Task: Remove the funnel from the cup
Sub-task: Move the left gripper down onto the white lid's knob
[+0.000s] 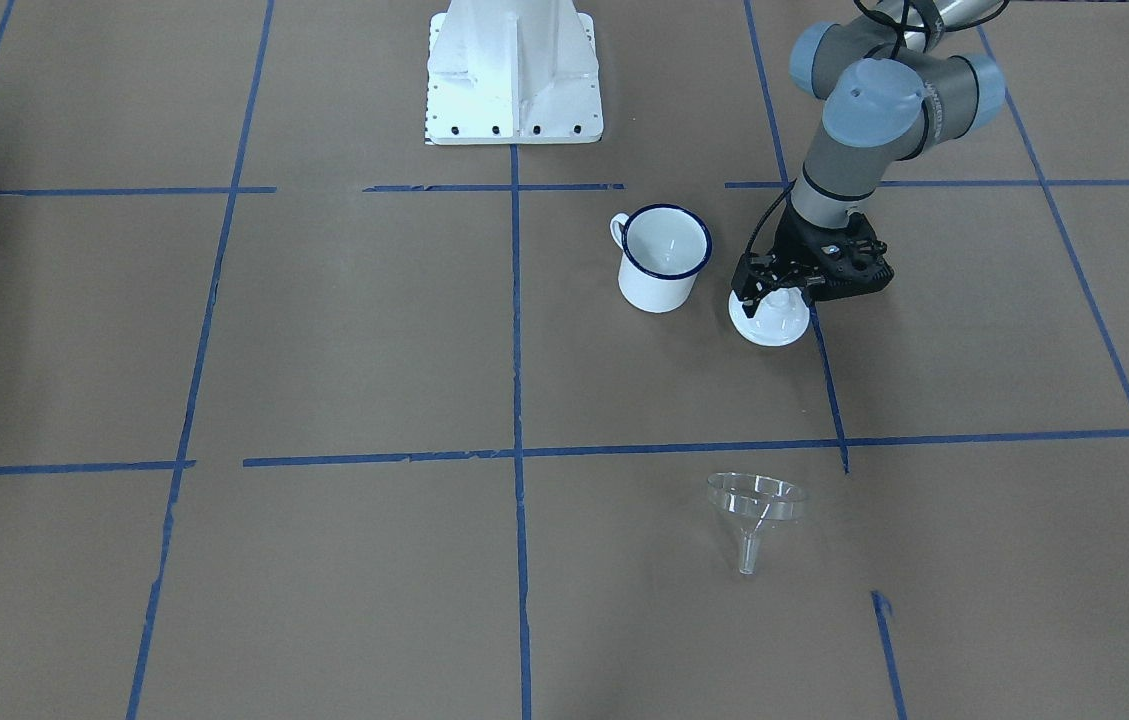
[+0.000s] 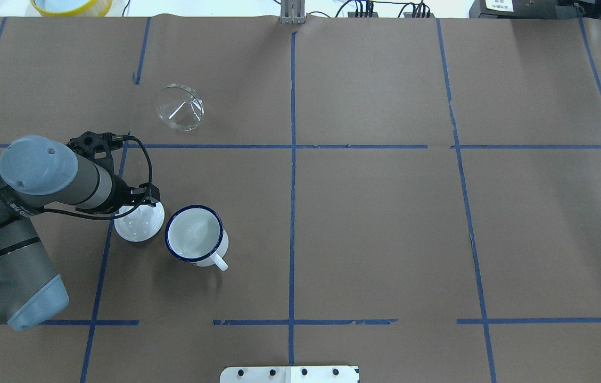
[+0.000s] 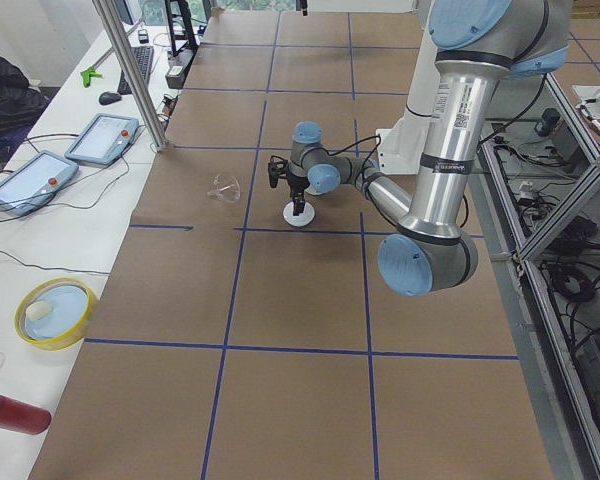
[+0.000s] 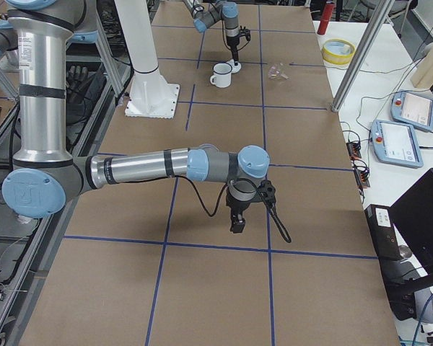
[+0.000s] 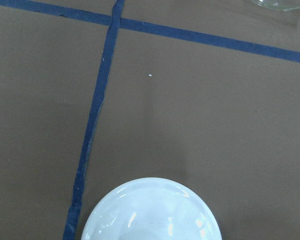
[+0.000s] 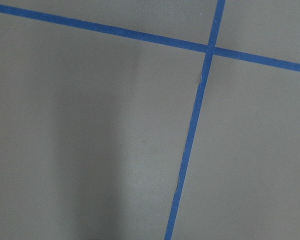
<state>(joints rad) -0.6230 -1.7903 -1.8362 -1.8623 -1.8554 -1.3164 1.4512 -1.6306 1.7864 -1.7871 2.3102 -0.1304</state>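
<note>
1 funnel | 1 cup | 1 lid | left end effector, right end effector: unclear

Brown paper-covered table bears cup, lid, tipped funnel.

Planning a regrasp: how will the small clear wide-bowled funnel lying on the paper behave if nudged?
The small clear funnel rests tilted on rim and spout, so it would probably roll in an arc. It looks thin-walled and light, likely skidding easily; glossy walls may slip.
</note>
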